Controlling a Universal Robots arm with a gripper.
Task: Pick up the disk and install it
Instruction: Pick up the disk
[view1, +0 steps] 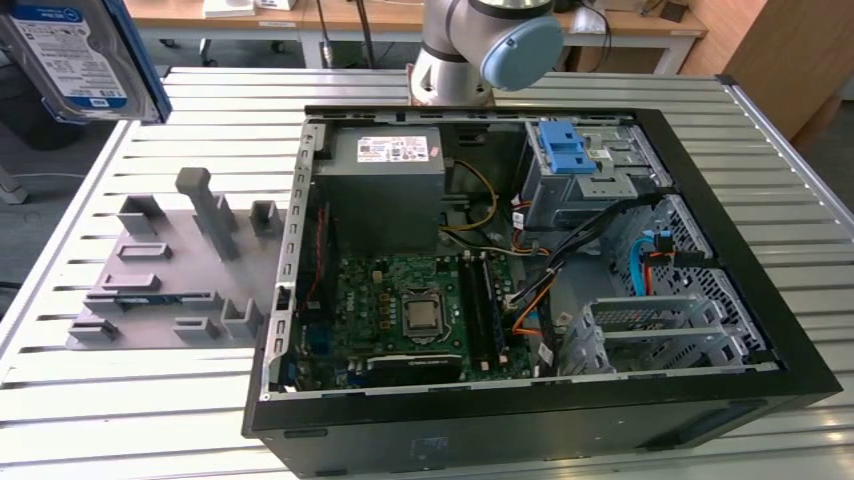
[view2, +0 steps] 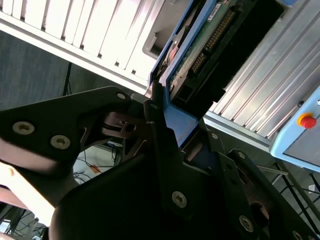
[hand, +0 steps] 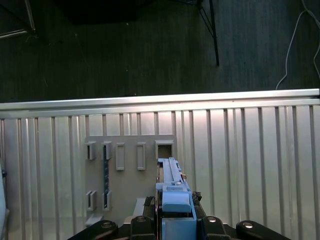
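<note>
The gripper (view2: 175, 125) is pressed together on the disk (view2: 205, 40), its black fingers (view2: 161, 140) pinching the blue frame at one end from both sides. The jaws stand only as far apart as the frame is thick. In the second wrist view the disk's green circuit board and a row of connector pins face the camera, and the disk sticks out past the fingertips.

In the first wrist view the disk (hand: 170, 172) is seen edge-on, clamped in the gripper (hand: 172, 202), hanging in the air above the grey slotted rack (hand: 130, 165) on the ribbed metal table (hand: 250, 165).

In the exterior view the disk (view1: 74, 55) is high at the exterior view's left, label side showing, tilted, well apart from the open computer case (view1: 534, 425). The case lies on its side on the table (view1: 227, 100), with the rack (view1: 167, 265) just beside it. Inside the case sit a grey metal box (view1: 387, 195), a green circuit board (view1: 414, 310) and a blue latch (view1: 567, 150).
</note>
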